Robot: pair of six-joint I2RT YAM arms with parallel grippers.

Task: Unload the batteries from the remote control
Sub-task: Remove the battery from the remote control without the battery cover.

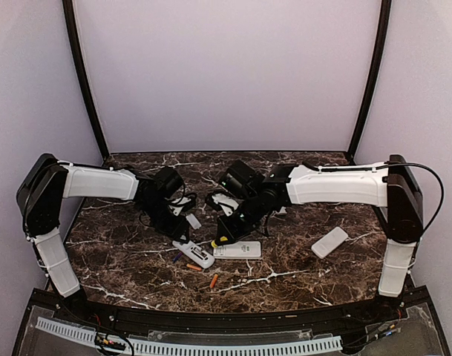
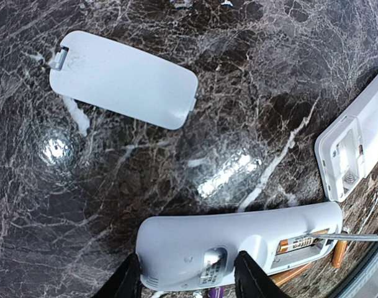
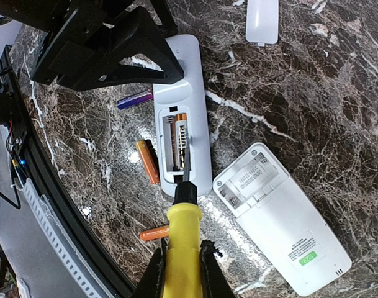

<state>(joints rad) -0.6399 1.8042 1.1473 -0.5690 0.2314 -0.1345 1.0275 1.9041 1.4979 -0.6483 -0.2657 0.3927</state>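
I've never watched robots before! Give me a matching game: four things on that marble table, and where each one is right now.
Things:
1. screwdriver
2. purple battery
3. loose cover
4. remote with a battery inside

Places:
a. flat on the table, apart from everything else
b. gripped by the left pincer
c. gripped by the right pincer
d. lying close beside the held remote

Pairs: 1-c, 2-d, 3-a, 4-b
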